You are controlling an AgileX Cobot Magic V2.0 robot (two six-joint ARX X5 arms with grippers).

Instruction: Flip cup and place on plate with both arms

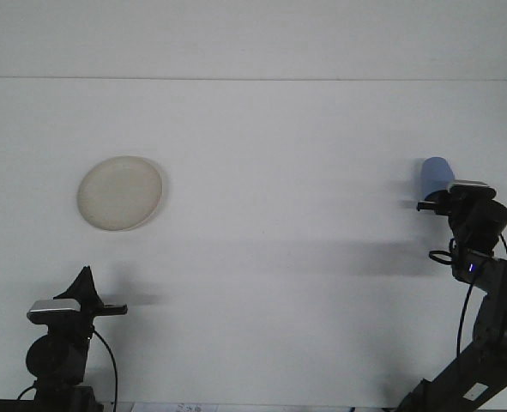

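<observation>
A blue cup (436, 172) lies on its side on the white table at the far right, its narrower end pointing away from me and its wider lower part hidden behind my right gripper (431, 204). That gripper sits right against the cup's near side. A round cream plate (120, 192) lies flat on the left half of the table. My left gripper (94, 296) rests low at the front left, well short of the plate and below it in the picture.
The white table (279, 240) runs back to a pale wall (253, 39). The right arm with its cable (476, 343) rises from the bottom right corner. Open tabletop stretches between the plate and the cup.
</observation>
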